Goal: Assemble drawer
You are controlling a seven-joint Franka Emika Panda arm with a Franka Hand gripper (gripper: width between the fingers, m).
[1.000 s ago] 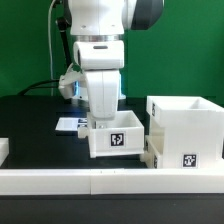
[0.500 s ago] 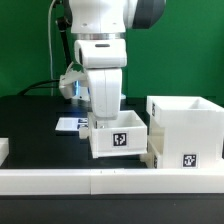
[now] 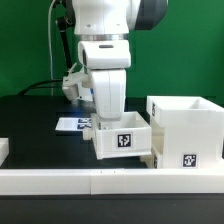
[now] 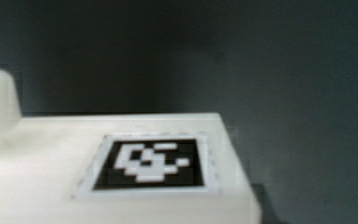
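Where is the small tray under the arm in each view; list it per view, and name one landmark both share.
Exterior view: the small tray sits centre frame, tilted, under the arm, against the large shell on the exterior view's right.
Wrist view: the small tray fills the near part of the picture, seen very close.
Shared landmark: the tray's black-and-white tag.

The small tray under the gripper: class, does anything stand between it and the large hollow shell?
Nothing visible does. The small tray sits right beside the large shell on the exterior view's right, with no object in between.
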